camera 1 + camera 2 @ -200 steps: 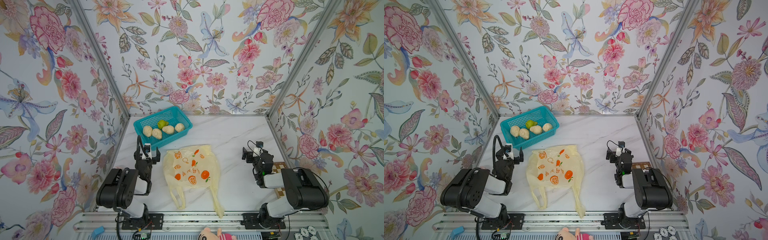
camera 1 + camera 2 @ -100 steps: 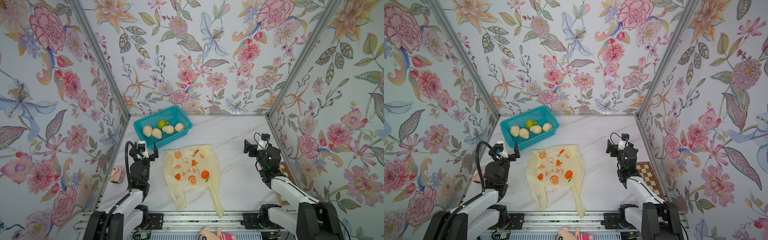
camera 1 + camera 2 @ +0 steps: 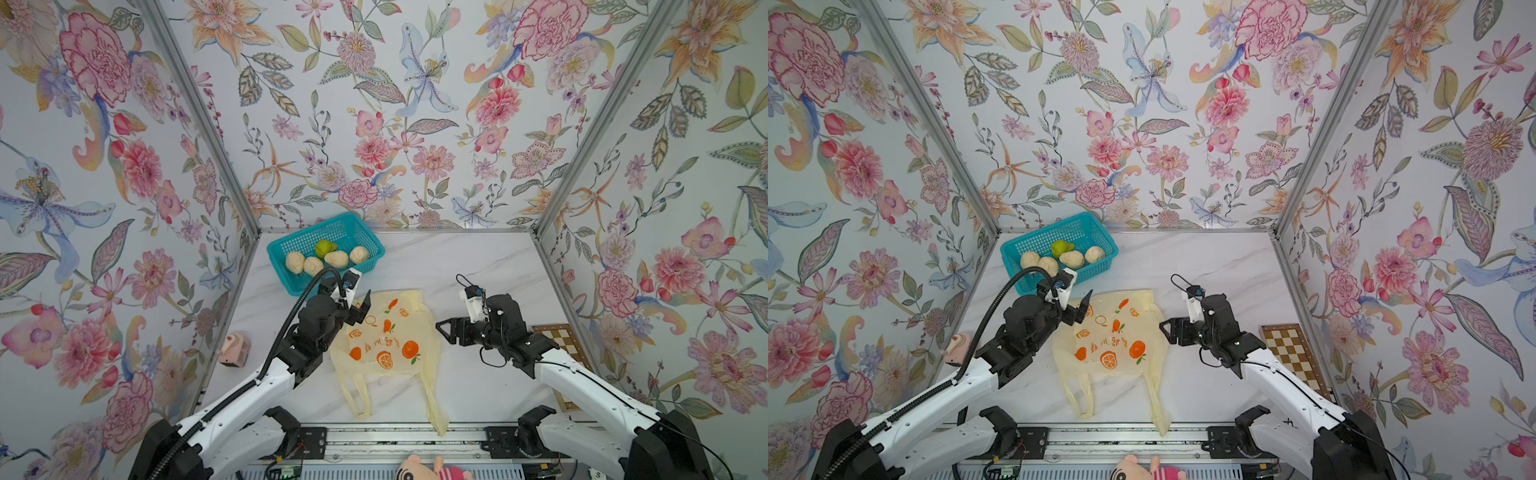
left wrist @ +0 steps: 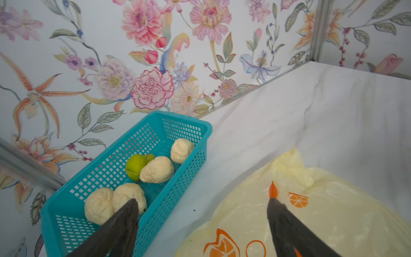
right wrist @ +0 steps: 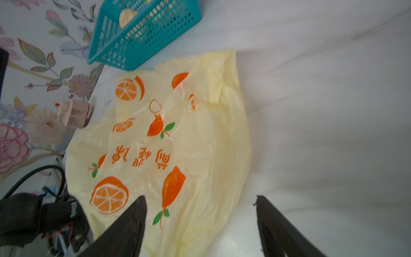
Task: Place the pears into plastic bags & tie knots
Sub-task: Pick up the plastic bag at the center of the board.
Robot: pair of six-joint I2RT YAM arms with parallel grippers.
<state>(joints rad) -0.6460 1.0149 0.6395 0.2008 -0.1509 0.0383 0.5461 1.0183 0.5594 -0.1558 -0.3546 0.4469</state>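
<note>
Now both arms reach over the bench [image 3: 478, 257]. Left end effector [image 3: 362, 306] hangs over the far left corner of the bag [image 3: 386, 332], close to the basket [image 3: 299, 286], jaws spread wide and holding nothing. Right end effector [image 3: 446, 330] hovers at the bag's right edge, jaws likewise apart and empty. Bag lies flat mid-bench, handles [image 3: 434, 399] loose, pointing toward the robot. All five pears [image 3: 324, 262] sit in the basket at the far left.
</note>
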